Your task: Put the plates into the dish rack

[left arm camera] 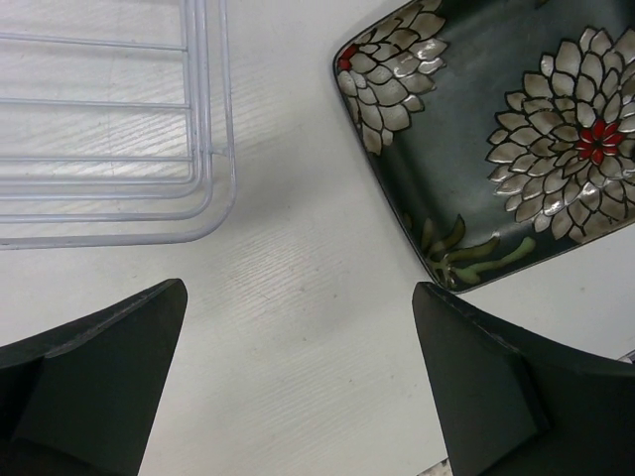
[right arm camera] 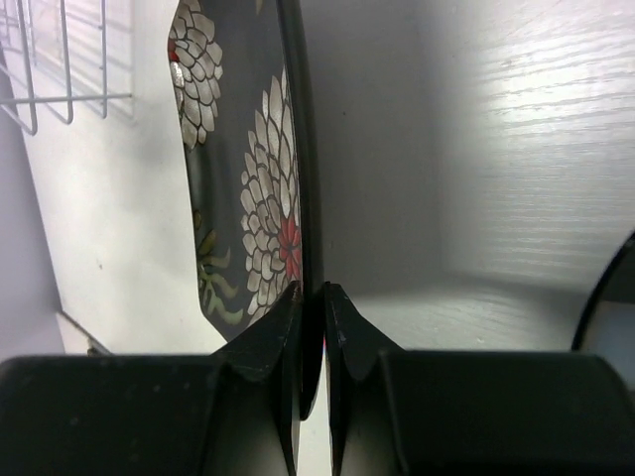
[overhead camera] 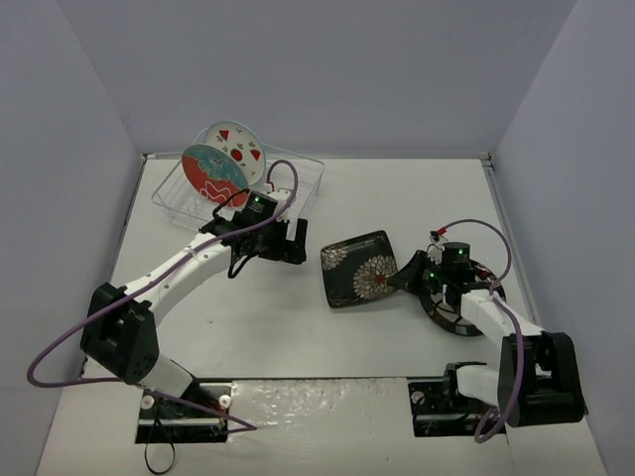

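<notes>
Underneath everything, a pale bench (overhead camera: 298, 327). At its far left, the dish rack (overhead camera: 303, 183), clear plastic with thin upright prongs. Reaching from the near edge, the left arm (overhead camera: 179, 268), stretched toward the rack's near right corner, and the right arm (overhead camera: 496, 322), bent in toward the middle. About mid-bench, the black square plate (overhead camera: 359, 268), patterned with pale chrysanthemums and red centres, pinched by its right rim between the right jaws, closed hard on either face of it in the wrist view; lifted or resting on the bench, impossible to tell. Below the right arm, the dark-rimmed round plate (overhead camera: 442, 315), flat on the bench and mostly covered by the arm. Standing on edge in the rack, the red round plate (overhead camera: 210, 174) with its teal flower, and just behind it the white round plate (overhead camera: 238, 144) with red fruit marks. Left jaws spread wide, gripping nothing, hanging above bare bench between the rack's corner and the black square plate.
</notes>
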Available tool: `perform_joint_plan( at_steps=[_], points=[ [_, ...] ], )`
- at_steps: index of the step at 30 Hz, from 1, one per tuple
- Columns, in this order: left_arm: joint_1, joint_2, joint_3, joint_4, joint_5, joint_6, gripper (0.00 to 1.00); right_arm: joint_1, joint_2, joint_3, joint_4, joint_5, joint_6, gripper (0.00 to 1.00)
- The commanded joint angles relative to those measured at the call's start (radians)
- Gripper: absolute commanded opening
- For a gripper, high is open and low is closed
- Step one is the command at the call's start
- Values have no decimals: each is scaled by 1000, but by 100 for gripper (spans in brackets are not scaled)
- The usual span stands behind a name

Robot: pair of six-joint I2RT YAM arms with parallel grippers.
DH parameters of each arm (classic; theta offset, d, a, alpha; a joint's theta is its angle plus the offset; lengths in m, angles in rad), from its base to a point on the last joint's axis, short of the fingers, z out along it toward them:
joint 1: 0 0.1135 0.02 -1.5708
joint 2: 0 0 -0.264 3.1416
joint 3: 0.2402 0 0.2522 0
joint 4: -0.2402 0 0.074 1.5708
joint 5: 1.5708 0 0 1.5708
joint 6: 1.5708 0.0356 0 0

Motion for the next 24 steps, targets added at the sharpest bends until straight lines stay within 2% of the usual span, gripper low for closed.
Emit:
perform_joint_plan(
  at_steps=[1, 6, 12, 16, 19, 24],
  points=[
    [13, -78, 35, 39, -24, -20, 97, -3, -174, 92, 82, 87, 29, 0],
    [41, -129, 31, 50, -53, -43, 97, -3, -285, 189, 87, 193, 2, 0],
    [123, -172, 11, 62, -75, -103, 97, 4, -280, 333, 133, 237, -61, 0],
    [211, -197, -11, 53, -96, -150, 97, 38, -216, 449, 189, 277, -138, 0],
    [253, -215, -15, 21, -141, -182, 97, 146, -165, 572, 237, 373, -284, 0],
    [326, -244, -14, -21, -191, -214, 97, 279, 46, 848, 263, 371, -480, 0]
  ],
)
